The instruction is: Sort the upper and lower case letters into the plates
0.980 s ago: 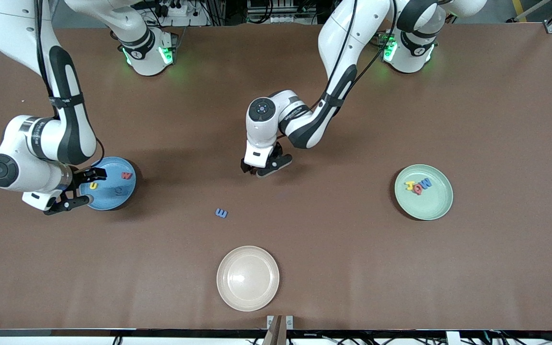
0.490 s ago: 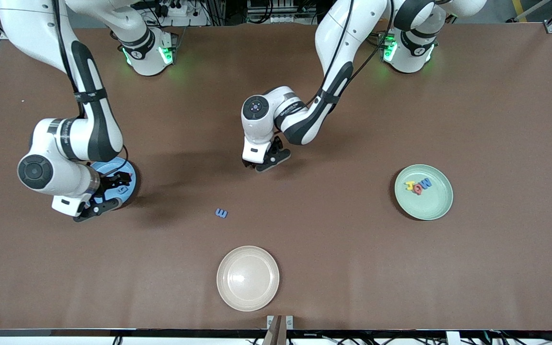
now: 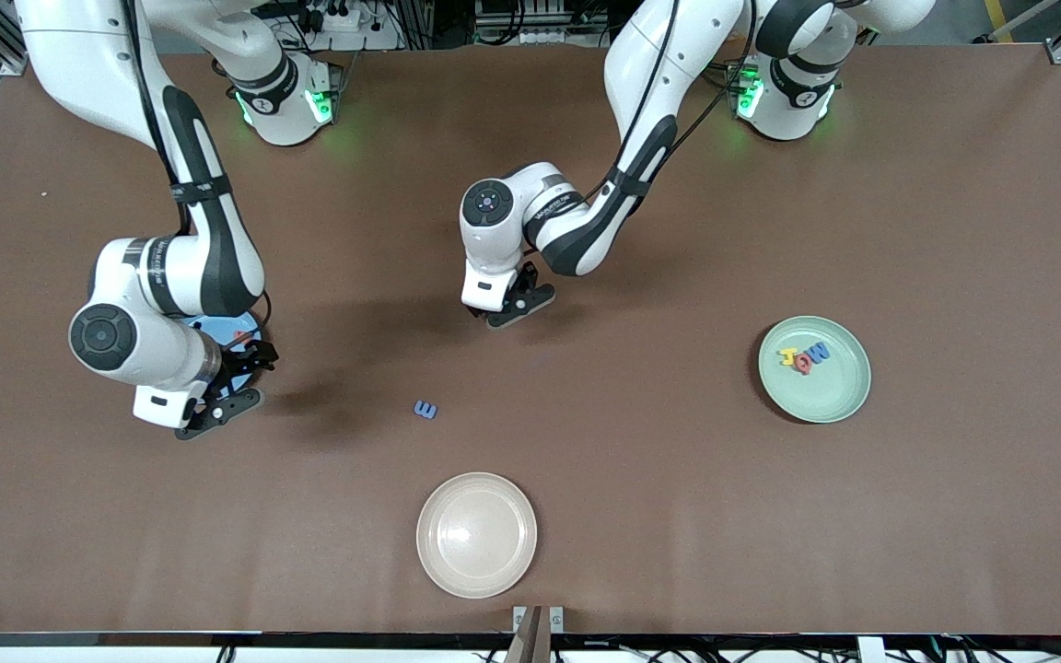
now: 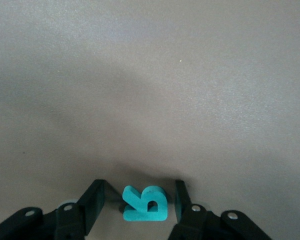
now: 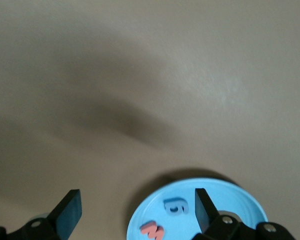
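The letters are split up: a blue one (image 3: 425,410) lies alone on bare table near the middle, well apart from every plate, with open brown surface all round it; three sit together in the green plate (image 3: 839,401) toward the left arm's end, touching or nearly so, away from its rim; two show in the blue plate (image 5: 230,200) in the right wrist view, a blue one (image 5: 174,206) and a red one (image 5: 152,231). The right gripper (image 3: 228,385) hangs over the table at that plate's rim, toward the table's middle, fingers spread wide and empty. The left gripper (image 3: 505,304) is low over bare table, farther from the camera than the lone blue letter, its fingers set apart around a teal letter (image 4: 145,203); whether they touch it I cannot tell. A cream plate (image 3: 476,535) sits nearest the camera.
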### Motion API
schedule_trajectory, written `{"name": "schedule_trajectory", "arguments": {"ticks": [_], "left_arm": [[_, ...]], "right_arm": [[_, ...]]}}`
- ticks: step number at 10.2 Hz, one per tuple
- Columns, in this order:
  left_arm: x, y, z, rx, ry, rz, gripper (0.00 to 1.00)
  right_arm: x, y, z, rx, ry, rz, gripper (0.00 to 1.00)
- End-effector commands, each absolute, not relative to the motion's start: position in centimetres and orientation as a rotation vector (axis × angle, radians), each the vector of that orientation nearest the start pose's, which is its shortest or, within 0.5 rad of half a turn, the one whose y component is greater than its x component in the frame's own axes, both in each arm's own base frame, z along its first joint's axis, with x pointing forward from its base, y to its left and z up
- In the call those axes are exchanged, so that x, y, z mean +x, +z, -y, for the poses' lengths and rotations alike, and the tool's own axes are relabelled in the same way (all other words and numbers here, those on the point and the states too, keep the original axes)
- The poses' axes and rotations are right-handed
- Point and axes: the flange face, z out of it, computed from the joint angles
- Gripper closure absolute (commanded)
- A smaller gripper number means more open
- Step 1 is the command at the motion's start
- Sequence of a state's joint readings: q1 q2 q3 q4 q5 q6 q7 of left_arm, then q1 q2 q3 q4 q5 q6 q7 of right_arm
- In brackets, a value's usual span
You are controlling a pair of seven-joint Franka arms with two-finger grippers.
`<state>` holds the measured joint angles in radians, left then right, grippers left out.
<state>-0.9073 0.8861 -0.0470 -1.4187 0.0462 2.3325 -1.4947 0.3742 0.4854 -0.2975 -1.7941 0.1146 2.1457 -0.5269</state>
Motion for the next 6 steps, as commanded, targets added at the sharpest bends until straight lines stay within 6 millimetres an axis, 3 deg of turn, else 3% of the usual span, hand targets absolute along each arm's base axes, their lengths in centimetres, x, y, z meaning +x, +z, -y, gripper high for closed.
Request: {"name": "schedule_trajectory", "arguments": {"ticks": [1, 4, 6], "left_arm": [[42.4, 16.5, 59.4, -3.047, 0.02, 0.873, 0.37], [42.7, 17.1, 59.8, -3.056, 0.042, 0.915, 0.39], [42.7, 17.0, 59.8, -3.054, 0.047, 0.918, 0.39]], "right_arm": [[64.8, 27.9, -7.0, -2.968, 0.133, 0.974, 0.0], [65.9, 28.7, -8.3, -2.961, 0.102, 1.027, 0.0], [65.8, 27.5, -9.5, -2.952, 0.123, 1.057, 0.0]]}}
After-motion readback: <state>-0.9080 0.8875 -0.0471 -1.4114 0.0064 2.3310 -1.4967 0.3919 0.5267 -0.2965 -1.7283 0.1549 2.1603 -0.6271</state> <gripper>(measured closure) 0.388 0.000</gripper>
